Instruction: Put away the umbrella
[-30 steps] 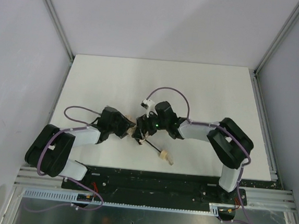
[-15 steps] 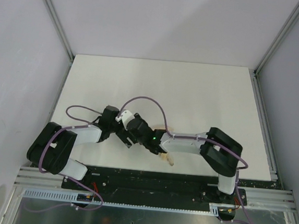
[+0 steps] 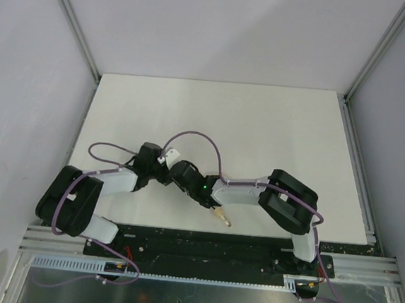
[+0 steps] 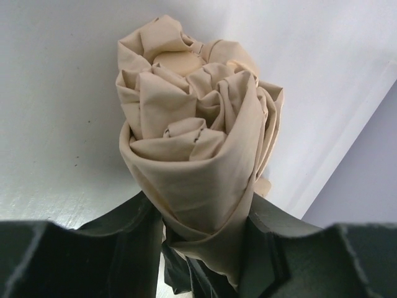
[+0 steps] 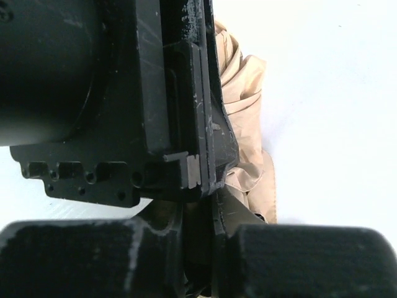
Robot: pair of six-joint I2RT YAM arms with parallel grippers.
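Two black fingers (image 4: 127,239) of the left gripper (image 4: 200,210) press in on either side of the umbrella (image 4: 192,124). Its pale beige canopy is bunched into crumpled, rolled folds that bulge out ahead of the fingertips, and the grip is on the fabric itself. The right gripper (image 5: 200,231) sits tight against the left one. In the right wrist view its jaws are drawn nearly together with only a thin dark gap between them, and whether anything is pinched in that gap cannot be told. Just ahead of those jaws a black housing (image 5: 124,105) with a row of small holes fills most of that view. A strip of the beige fabric shows along its right edge, lying on the table (image 3: 261,128). From above, the two grippers meet near the front edge of the white table, left of centre, and hide the canopy. The umbrella's small tan handle (image 3: 223,219) sticks out past them, toward the robot's right and close to the front edge, just beside the right arm (image 3: 245,191). The left arm (image 3: 107,182) reaches in low from its base, and a purple cable (image 3: 202,134) loops above the right wrist
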